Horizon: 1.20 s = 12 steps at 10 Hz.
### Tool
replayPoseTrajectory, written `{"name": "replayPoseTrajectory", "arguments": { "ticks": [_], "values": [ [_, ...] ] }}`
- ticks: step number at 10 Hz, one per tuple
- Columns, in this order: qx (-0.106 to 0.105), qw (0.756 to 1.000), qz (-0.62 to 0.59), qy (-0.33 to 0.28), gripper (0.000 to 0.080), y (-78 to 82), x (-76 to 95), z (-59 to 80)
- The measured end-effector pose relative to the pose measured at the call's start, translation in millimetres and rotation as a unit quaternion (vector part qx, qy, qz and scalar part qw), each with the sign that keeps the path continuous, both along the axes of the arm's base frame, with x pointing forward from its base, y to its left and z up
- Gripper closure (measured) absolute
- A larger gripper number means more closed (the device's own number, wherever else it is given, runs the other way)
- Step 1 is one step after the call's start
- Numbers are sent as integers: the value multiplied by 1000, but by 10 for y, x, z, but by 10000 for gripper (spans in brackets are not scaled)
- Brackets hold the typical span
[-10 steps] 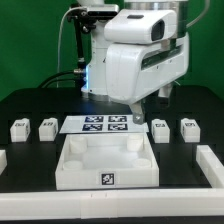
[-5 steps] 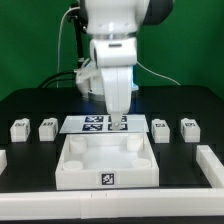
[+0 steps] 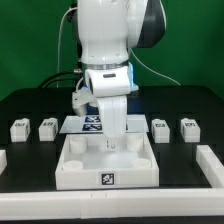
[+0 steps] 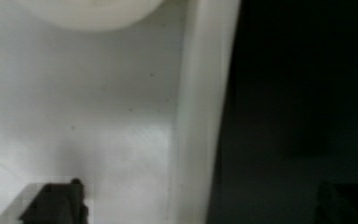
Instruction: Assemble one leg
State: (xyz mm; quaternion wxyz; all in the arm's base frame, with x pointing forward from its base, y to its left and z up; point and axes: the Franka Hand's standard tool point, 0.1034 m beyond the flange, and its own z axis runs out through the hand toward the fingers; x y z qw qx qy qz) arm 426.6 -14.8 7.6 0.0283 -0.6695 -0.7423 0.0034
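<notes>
the gripper (image 3: pixel 112 146) hung low over the back edge of the tray (image 3: pixel 135 176), pointing straight down from the arm (image 3: pixel 108 40). in the wrist view its two dark fingers (image 4: pixel 51 203) stood wide apart with the tray's back wall between them, so the jaws were parted and not gripping it. one finger was over a white surface, which looked like the tray, and the other was over the black table (image 3: pixel 30 100). a paler raised strip ran between white and black. a round pale shape at the edge of the wrist view was too blurred to name.

four legs lay on their sides in a row on the table behind the tray, each showing a tag on its top. counting from the exterior view's left, the first leg (image 3: pixel 18 128) and second leg (image 3: pixel 47 128) lay near each other on one side of the arm. the third leg (image 3: pixel 160 128) and fourth leg (image 3: pixel 188 128) lay on the other side. none touched the gripper or the tray. i could not tell which leg the task meant.

the marker board (image 3: pixel 72 125) lay flat between the second and third legs, partly hidden by the arm. the tray carried a tag (image 3: pixel 106 179) on its front wall. a white rail (image 3: pixel 212 168) lay at the exterior view's right.
</notes>
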Motion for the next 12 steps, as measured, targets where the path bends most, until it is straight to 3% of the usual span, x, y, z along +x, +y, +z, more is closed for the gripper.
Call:
{"name": "replayPoseTrajectory", "arguments": {
  "ticks": [3,4,5,6,7,12],
  "values": [
    [0,1000,-3,1,196,-22,-6,-5],
    [0,1000,-3,1,373,-24,-7,-6],
    [0,1000,-3,1,373,-25,-7,-6],
    [-1,1000,-3,1,574,-25,-7,-6],
    [-1,1000,-3,1,706,-26,-8,-7],
    [-1,1000,-4,-3,740,-32,12,2]
  ]
}}
